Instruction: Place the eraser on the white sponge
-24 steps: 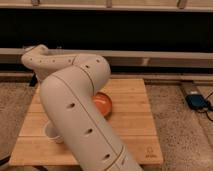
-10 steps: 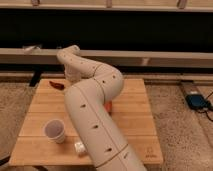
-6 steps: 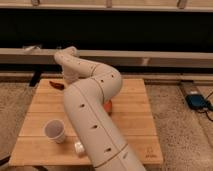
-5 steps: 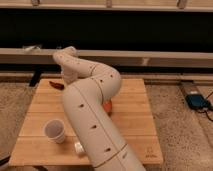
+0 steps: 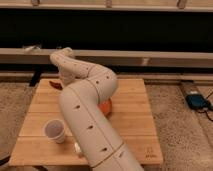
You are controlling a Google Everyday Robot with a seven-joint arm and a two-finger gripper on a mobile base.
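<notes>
My white arm (image 5: 87,107) rises from the front and bends over the wooden table (image 5: 135,122). Its wrist points down at the table's far left. The gripper (image 5: 63,80) is there, mostly hidden behind the wrist, just right of a small red chili-like thing (image 5: 56,85). The eraser does not show in the camera view. A small pale block (image 5: 78,148), perhaps the white sponge, peeks out beside the arm near the front edge; most of it is covered.
A paper cup (image 5: 54,131) stands at the front left of the table. An orange round thing (image 5: 106,107) lies mid-table, half behind the arm. A blue device (image 5: 196,101) with a cable lies on the floor at right. A long bench runs behind.
The arm has swung off the table's left side, uncovering the cup, and its wrist has moved right. In the last second the wrist shifted slightly left and down.
</notes>
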